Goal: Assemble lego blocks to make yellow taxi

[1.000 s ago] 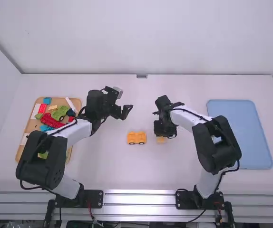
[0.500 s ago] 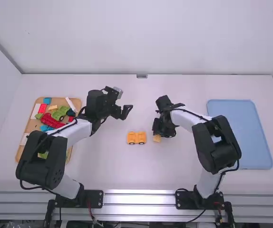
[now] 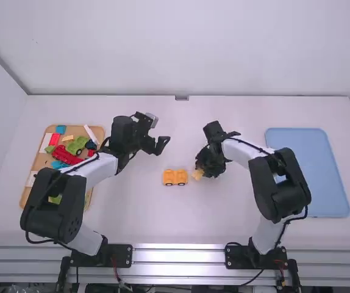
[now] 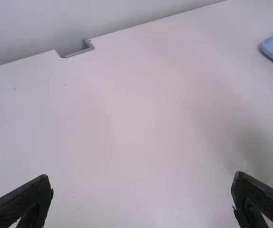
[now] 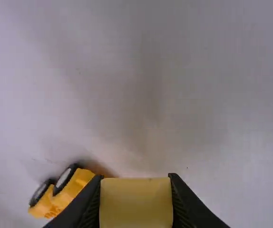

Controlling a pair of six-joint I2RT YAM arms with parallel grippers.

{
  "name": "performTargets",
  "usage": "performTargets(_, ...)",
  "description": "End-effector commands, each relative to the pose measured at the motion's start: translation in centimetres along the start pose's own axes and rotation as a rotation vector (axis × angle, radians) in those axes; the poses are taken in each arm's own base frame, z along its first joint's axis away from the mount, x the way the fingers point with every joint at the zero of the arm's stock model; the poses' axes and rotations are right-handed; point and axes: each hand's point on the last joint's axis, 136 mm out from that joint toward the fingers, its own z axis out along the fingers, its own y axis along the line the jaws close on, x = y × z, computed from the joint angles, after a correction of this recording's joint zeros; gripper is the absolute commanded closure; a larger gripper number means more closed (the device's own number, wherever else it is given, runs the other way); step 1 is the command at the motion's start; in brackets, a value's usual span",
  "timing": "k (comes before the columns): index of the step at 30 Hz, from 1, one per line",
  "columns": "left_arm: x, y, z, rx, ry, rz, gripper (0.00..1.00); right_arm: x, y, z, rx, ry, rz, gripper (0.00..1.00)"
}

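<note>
One yellow car body [image 3: 175, 177] on the white surface [image 3: 132, 226], near middle; two wheels [image 5: 42, 190] visible on one side. One yellow block [image 5: 136, 204] in the right gripper [image 3: 201, 171], pinched between its two fingers, just beside the car body; can't tell if they touch. So two yellow task pieces mid-surface, one loose, one gripped. Left gripper [image 3: 157, 144]: two fingers spread wide, nothing between them, up past the car body and to its left. Two trays. One tan tray [image 3: 24, 196] at left, partly under the left arm, with mixed pieces: at least two blue blocks [image 3: 60, 129], one long dark red piece [image 3: 66, 155], at least two green pieces [image 3: 76, 145], some white ones. One blue tray [image 3: 306, 171] at right.
</note>
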Motion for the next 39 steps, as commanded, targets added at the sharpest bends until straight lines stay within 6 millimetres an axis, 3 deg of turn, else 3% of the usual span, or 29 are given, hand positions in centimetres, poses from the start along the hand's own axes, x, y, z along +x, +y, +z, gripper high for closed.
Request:
performTargets(1, -1.1, 0.1, -0.5, -0.01, -0.027, 0.022, 0.01, -0.4, -0.3, 0.0, 0.0, 0.016, 0.15, 0.96)
performTargets(2, -1.1, 0.1, -0.5, -0.011, -0.026, 0.022, 0.01, -0.6, -0.4, 0.0, -0.002, 0.014, 0.179, 1.0)
performTargets(12, -0.9, 0.1, -0.5, -0.01, -0.016, 0.048, 0.03, -1.9, -1.6, 0.7, -0.01, -0.022, 0.343, 0.97)
performTargets(16, -0.8, 0.1, -0.5, -0.01, -0.013, 0.045, 0.02, -2.2, -3.4, 0.4, 0.042, -0.016, 0.461, 0.98)
performTargets(20, -0.7, 0.0, -0.5, -0.009, -0.01, 0.043, 0.01, -2.6, -4.0, 0.2, 0.052, -0.012, 0.491, 0.91)
performTargets(23, -0.8, 0.0, -0.5, -0.009, -0.014, 0.042, 0.01, -2.0, -4.2, 0.4, 0.069, -0.011, 0.526, 0.79)
performTargets(39, -0.7, 0.0, -0.5, -0.007, -0.012, 0.041, 0.01, -2.2, -4.4, 1.8, 0.013, -0.004, 0.568, 0.77)
